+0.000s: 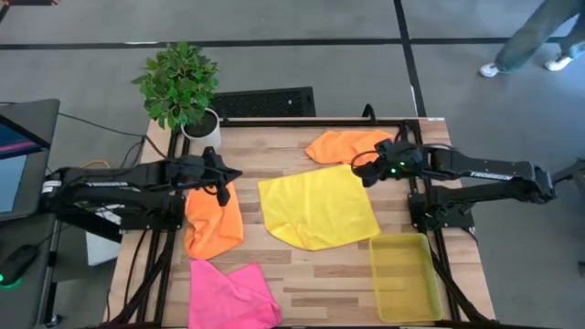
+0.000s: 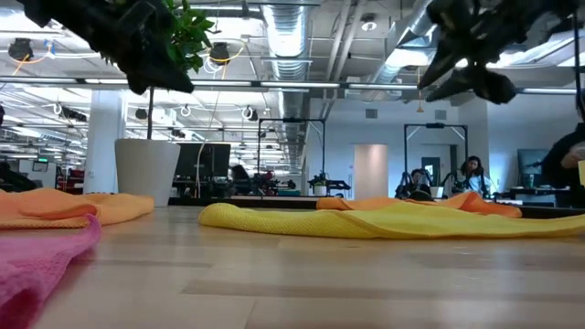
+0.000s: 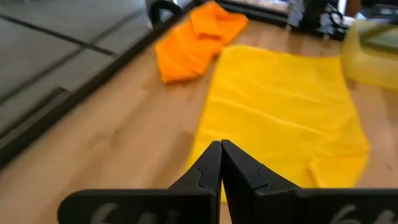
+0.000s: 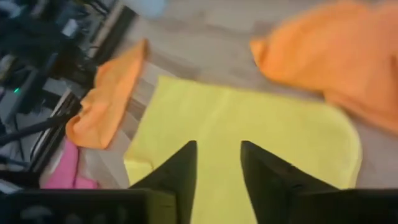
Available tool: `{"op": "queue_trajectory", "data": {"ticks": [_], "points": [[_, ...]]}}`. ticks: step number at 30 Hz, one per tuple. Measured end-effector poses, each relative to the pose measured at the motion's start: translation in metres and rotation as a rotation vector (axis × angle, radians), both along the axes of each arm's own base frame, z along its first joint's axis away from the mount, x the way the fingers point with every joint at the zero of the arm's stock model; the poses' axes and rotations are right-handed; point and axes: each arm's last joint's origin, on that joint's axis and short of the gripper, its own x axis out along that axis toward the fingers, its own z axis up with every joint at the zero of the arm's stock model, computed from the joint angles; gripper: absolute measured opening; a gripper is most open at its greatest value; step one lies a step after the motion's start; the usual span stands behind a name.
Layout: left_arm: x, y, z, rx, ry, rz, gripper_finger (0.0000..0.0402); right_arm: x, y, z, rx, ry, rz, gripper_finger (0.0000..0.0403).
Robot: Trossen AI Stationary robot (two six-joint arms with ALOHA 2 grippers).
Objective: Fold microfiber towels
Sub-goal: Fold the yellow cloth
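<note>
You had the large yellow microfiber towel [image 1: 316, 206] lying spread near the middle of the light wooden slatted table [image 1: 347, 274], one edge rumpled rather than flat; one orange microfiber towel [image 1: 345, 144] lay bunched at the far edge, touching or just overlapping the yellow towel's corner; the second orange microfiber towel [image 1: 214, 222] lay crumpled at the left side, apart from the yellow one; the hot pink microfiber towel [image 1: 230, 294] lay crumpled at the near left corner, just beside that second orange towel.

Your right gripper [image 1: 362, 169] hung over the yellow towel's far right corner; its fingers [image 4: 177, 177] stood apart with nothing between them, and the low view suggested it was raised clear of the cloth, though that angle was poor.

Your left gripper [image 1: 233, 175] waited above the left orange towel's far end; its fingers [image 3: 208, 168] were pressed together on nothing.

The rigid translucent yellow rectangular bin [image 1: 403, 277] sat at the near right corner, just beside the yellow towel; a potted green plant [image 1: 181, 84] stood off the far left corner.
</note>
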Motion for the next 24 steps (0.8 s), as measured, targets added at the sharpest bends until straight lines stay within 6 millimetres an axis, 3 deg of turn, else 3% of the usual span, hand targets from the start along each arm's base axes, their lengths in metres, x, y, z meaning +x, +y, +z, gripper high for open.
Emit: {"op": "queue_trajectory", "data": {"ticks": [7, 13, 24], "points": [[0.010, 0.000, -0.010, -0.115, 0.034, 0.002, 0.0000, 0.019, -0.025, -0.029, 0.143, 0.149, -0.076, 0.0186], [0.011, 0.000, -0.012, -0.179, 0.019, 0.044, 0.0000, 0.028, -0.049, -0.054, 0.270, 0.250, -0.108, 0.0173], [0.011, 0.000, -0.011, -0.288, -0.022, 0.111, 0.0000, 0.029, -0.079, -0.082, 0.270, 0.383, -0.137, 0.0145]]}}
